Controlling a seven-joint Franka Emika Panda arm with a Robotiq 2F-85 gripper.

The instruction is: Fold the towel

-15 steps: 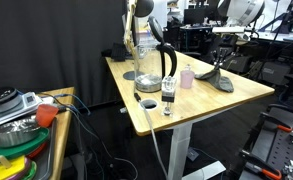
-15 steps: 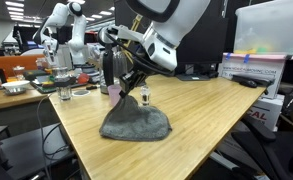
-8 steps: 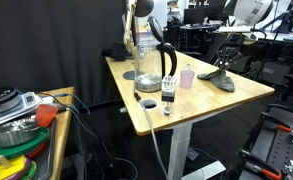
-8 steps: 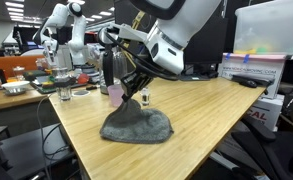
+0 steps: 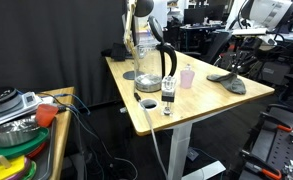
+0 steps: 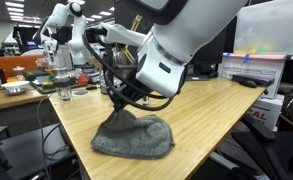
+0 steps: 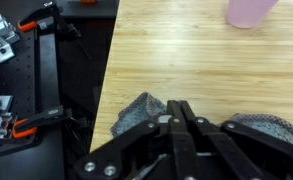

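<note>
Gripper (image 7: 179, 108) pinches towel (image 7: 136, 113); pinch point hidden; pink cup (image 7: 251, 10) cropped at top.

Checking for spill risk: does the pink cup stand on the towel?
No, the wrist view shows the pink cup on bare table, apart from the towel.

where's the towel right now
In both exterior views the towel lies bunched on the wooden table near its edge, pinched by the shut gripper; the pink cup stands apart from it.
</note>
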